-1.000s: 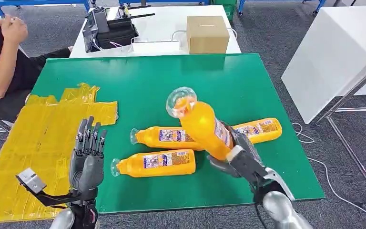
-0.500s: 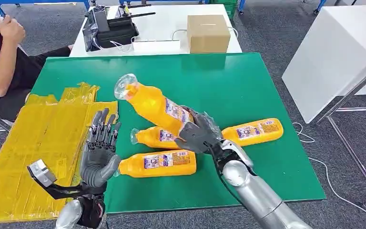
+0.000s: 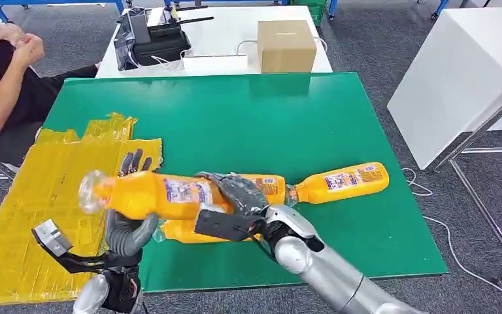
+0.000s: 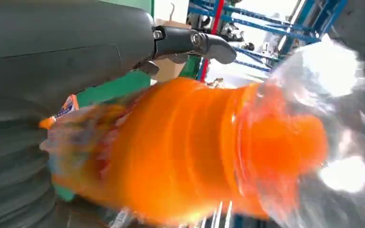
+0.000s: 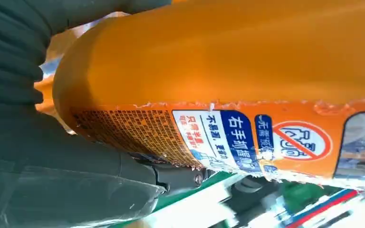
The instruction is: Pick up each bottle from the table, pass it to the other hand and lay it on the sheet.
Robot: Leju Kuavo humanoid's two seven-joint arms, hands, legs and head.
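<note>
Lying bottle [image 3: 145, 195] between right hand [image 3: 230, 208] fingers [image 3: 225, 226].

The held bottle [image 5: 228, 71] carries a label [image 5: 228, 137] reading 右手抓握 in white on blue, beside a red crossed-circle sign [image 5: 302, 141]; smaller print is illegible.

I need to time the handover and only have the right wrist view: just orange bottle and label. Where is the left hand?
Observer: In the head view, the left hand sits under the held bottle near its neck end, fingers rising behind it.
Operator: Is it gripping?
Observer: Can't tell. The left wrist view is blurred, with one finger arched over the bottle.
Operator: Over the sheet?
Observer: The cap end appears above the yellow sheet.
</note>
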